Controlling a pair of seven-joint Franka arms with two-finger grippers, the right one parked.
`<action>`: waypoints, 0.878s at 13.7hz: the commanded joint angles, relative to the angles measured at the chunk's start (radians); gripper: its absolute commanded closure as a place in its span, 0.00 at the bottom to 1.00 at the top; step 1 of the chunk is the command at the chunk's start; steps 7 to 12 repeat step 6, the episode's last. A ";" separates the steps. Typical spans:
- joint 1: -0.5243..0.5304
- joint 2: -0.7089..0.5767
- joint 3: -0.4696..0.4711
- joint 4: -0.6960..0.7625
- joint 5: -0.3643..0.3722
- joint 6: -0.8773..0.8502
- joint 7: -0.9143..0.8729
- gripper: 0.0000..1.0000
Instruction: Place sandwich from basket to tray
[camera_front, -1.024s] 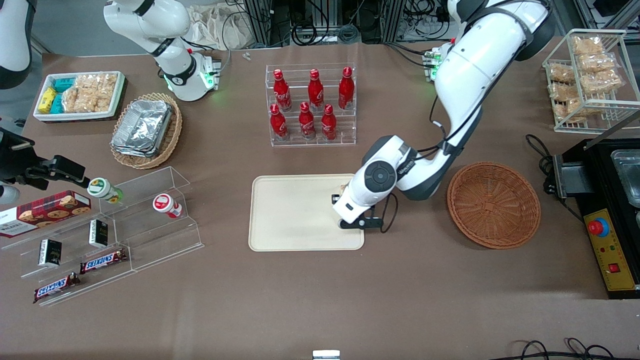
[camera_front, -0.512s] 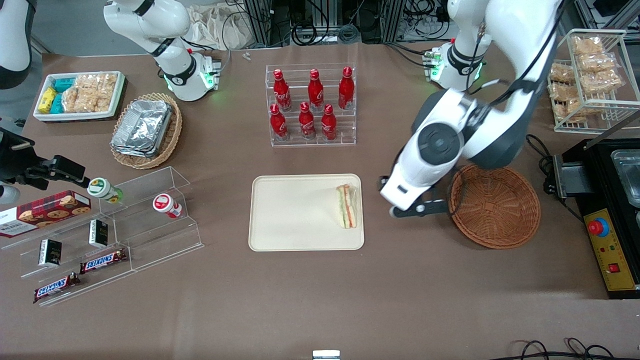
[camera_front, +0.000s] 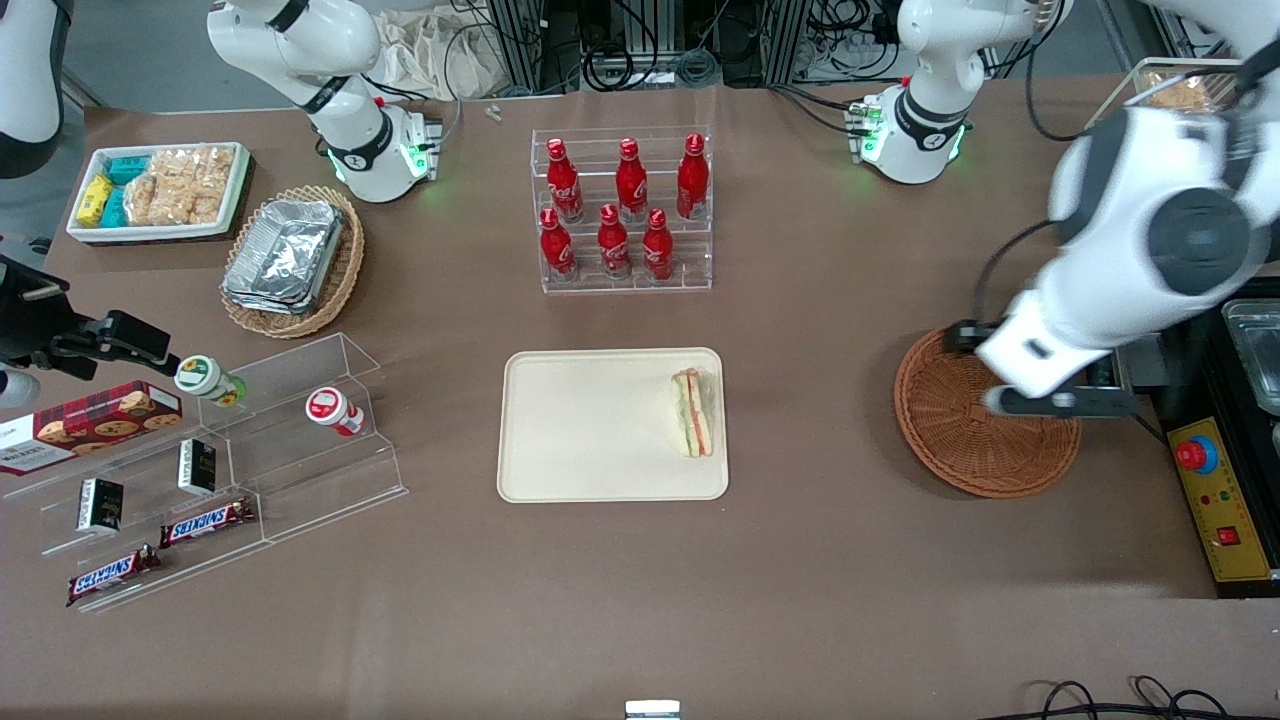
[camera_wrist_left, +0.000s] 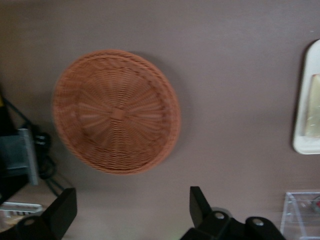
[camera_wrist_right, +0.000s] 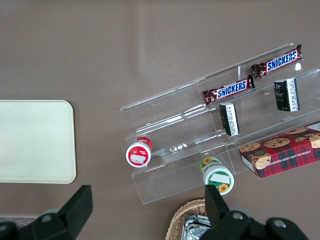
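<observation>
1. The sandwich lies on the tray, at the tray's edge nearest the working arm's end of the tabletop. Its long axis runs toward and away from the front camera.
2. The basket holds nothing; the wrist view shows only bare weave.
3. The pincer hangs above the basket rim toward the working arm's end, released, fingers spread wide with nothing between them.
4. The sandwich lies well apart from the pincer, toward the parked arm's end, with bare tabletop between.
5. Judged from this layout, the transfer looks complete and no further grasp seems needed.
</observation>
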 joint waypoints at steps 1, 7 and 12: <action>0.108 -0.077 -0.012 -0.025 -0.024 -0.022 0.132 0.00; 0.121 -0.065 -0.009 0.083 -0.018 -0.122 0.023 0.00; 0.121 -0.065 -0.009 0.083 -0.018 -0.122 0.023 0.00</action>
